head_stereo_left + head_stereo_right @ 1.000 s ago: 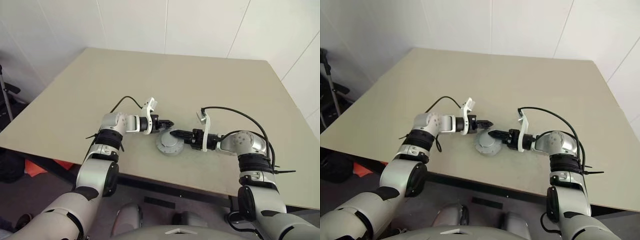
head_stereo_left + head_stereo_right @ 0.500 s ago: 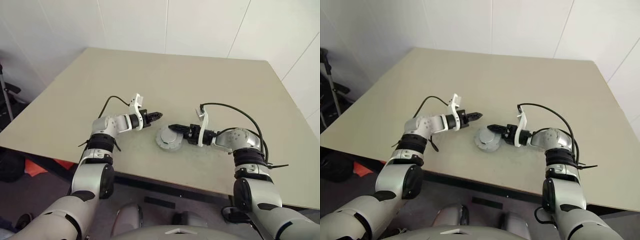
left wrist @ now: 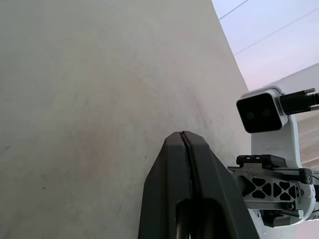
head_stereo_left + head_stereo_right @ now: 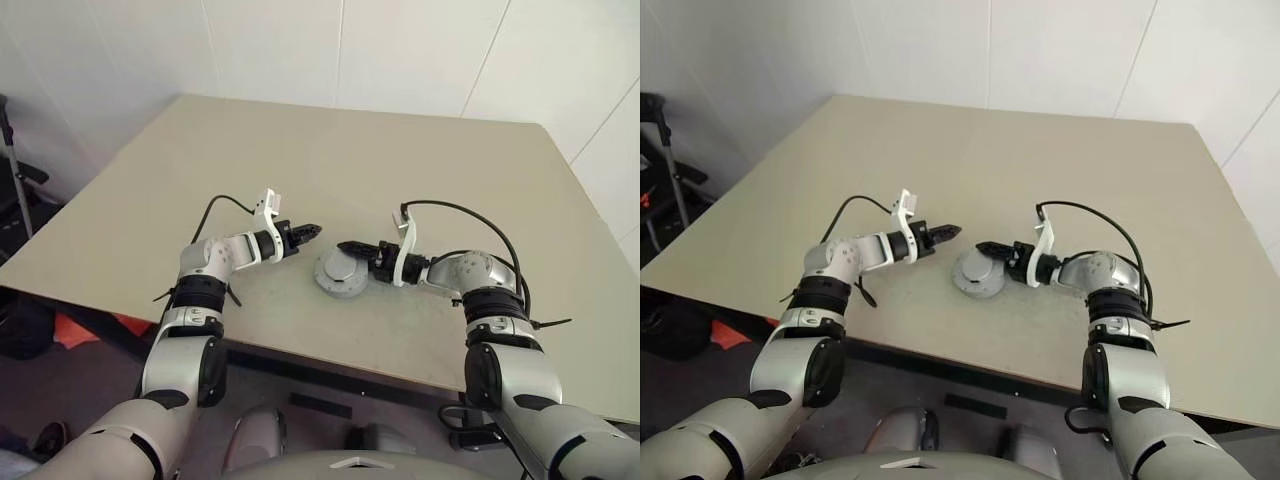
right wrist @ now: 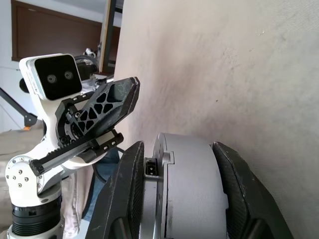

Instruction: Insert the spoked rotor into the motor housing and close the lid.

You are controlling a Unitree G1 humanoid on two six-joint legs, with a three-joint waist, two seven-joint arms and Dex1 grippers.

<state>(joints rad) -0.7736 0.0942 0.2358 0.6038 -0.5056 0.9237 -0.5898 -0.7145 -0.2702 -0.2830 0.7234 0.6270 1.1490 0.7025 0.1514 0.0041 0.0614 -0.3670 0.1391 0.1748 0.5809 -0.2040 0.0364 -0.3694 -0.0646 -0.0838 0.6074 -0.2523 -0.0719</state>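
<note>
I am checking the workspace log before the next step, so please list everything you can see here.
table: one, beige, under everything.
motor housing: one, silver-grey, round, on the table near its front edge, between the two arms.
lid: one paler grey disc, apparently lying on top of the housing; seating cannot be told.
stand: one, dark, on the floor beyond the table's left edge.
orange item: one, on the floor under the table's left corner; too hidden to identify.
cables: two, black, one looping from each wrist.
left gripper: black fingers shut, empty, to the left of the housing, apart from it.
right gripper: black fingers on either side of the housing.
</note>
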